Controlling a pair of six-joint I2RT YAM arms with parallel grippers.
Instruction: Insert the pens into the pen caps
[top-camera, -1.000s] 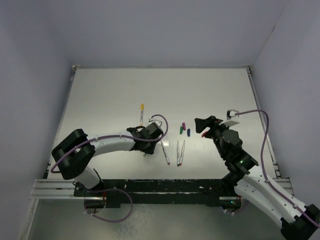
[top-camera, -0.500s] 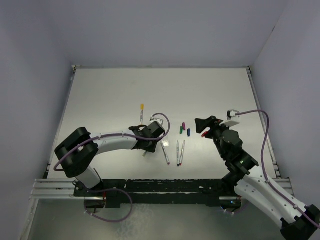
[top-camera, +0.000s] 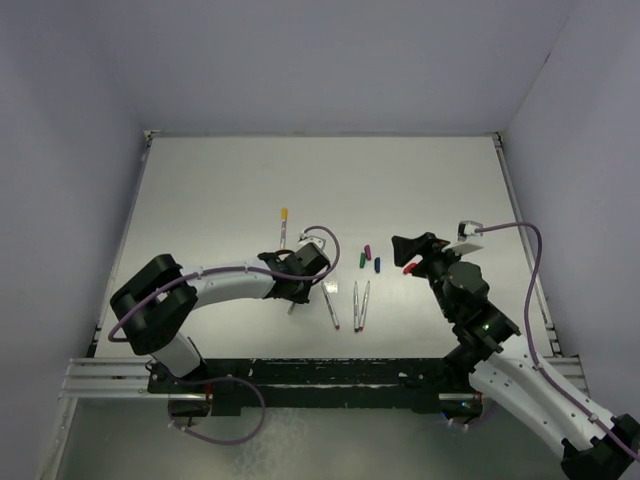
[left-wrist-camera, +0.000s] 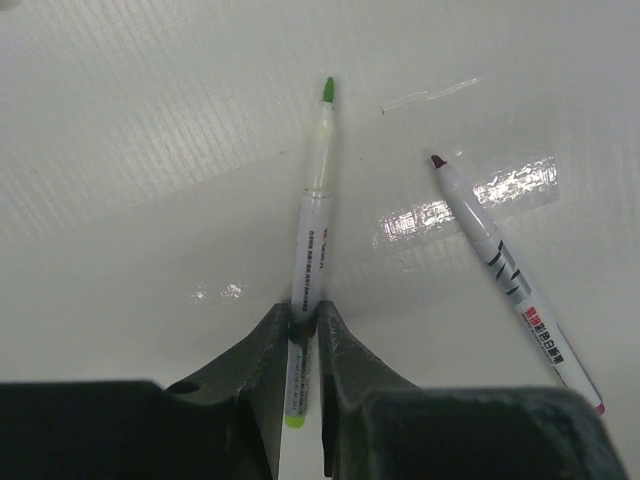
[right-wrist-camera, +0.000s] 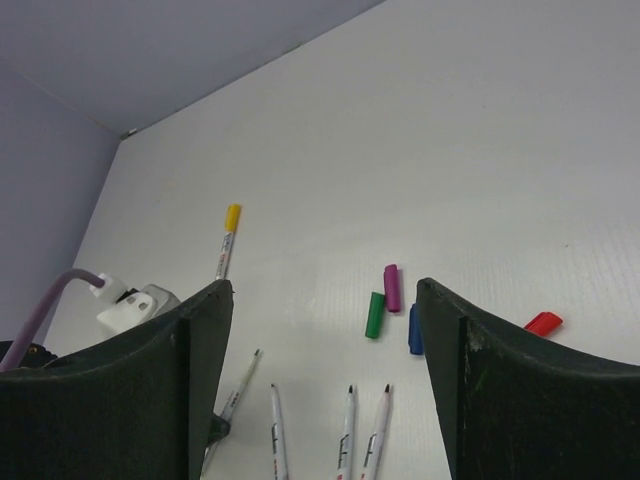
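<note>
My left gripper (left-wrist-camera: 305, 322) is shut on the green-tipped pen (left-wrist-camera: 312, 240), gripping its barrel near the back end; the pen lies low at the table, tip pointing away. In the top view this gripper (top-camera: 291, 291) is left of three loose pens (top-camera: 355, 305). A pen with the yellow cap on it (top-camera: 283, 228) lies further back. The magenta cap (right-wrist-camera: 391, 287), green cap (right-wrist-camera: 375, 315), blue cap (right-wrist-camera: 414, 328) and red cap (right-wrist-camera: 543, 323) lie loose on the table. My right gripper (right-wrist-camera: 325, 290) is open and empty, hovering near the red cap (top-camera: 409, 267).
A dark-tipped pen (left-wrist-camera: 495, 260) lies just right of the held pen. The white table (top-camera: 220, 190) is walled by purple panels at the back and sides. A lilac cable (top-camera: 322, 235) loops over the left wrist.
The left wrist has shifted slightly to the right at the green-tipped pen. The right arm has edged a little upward. The pens and caps on the table have not moved.
</note>
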